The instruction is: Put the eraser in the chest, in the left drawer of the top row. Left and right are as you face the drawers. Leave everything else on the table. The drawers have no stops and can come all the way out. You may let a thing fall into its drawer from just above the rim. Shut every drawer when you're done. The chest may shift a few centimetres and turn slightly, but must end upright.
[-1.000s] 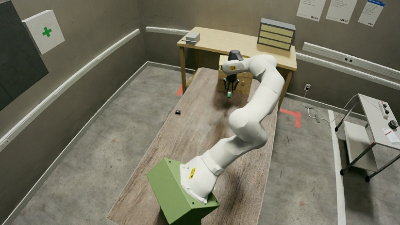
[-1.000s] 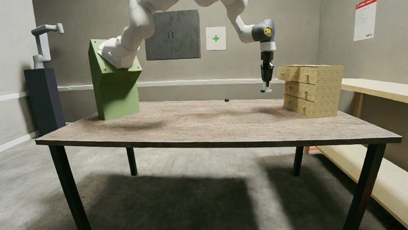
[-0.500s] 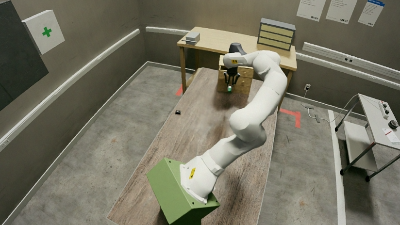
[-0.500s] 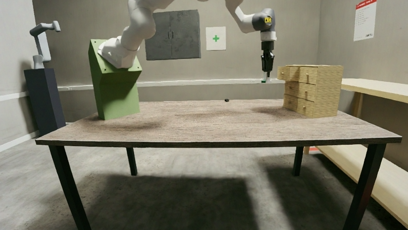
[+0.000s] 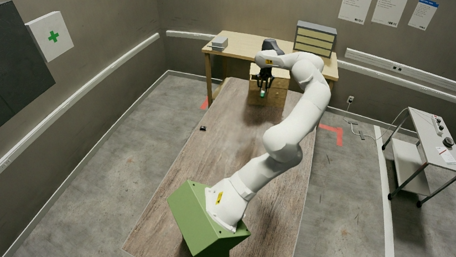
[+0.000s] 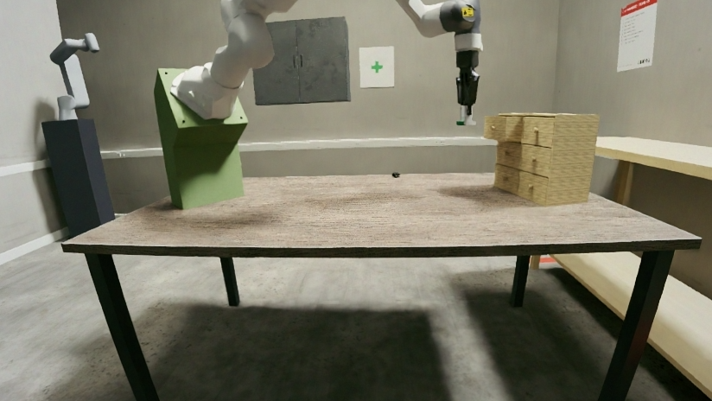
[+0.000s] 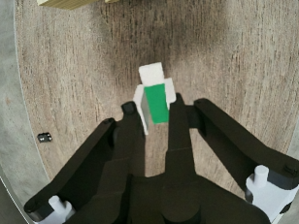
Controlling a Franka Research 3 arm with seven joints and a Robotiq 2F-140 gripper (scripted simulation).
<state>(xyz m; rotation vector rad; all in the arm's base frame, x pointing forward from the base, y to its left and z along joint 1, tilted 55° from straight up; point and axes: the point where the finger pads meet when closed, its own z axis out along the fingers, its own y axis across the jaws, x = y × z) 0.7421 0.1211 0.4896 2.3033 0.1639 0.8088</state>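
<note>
The eraser (image 5: 262,94) (image 6: 460,123) (image 7: 156,103), green with a white end, is held between the fingertips. My gripper (image 6: 466,110) is shut on it, high above the table and in front of the chest. The wooden chest (image 5: 279,94) (image 6: 573,159) stands upright at the table's far end. Its top row's left drawer (image 6: 494,127) is pulled partly out; the other drawers look shut. In the exterior view the eraser is at about the height of that drawer, a short gap in front of it. The arm and gripper hide part of the chest in the top view.
A small black object (image 5: 202,128) (image 6: 396,175) (image 7: 45,138) lies near the left edge of the table (image 5: 223,143) (image 6: 348,219). A pale workbench (image 5: 242,47) (image 6: 657,156) stands behind the chest. The green robot base (image 5: 204,216) (image 6: 209,164) is at the table's opposite end.
</note>
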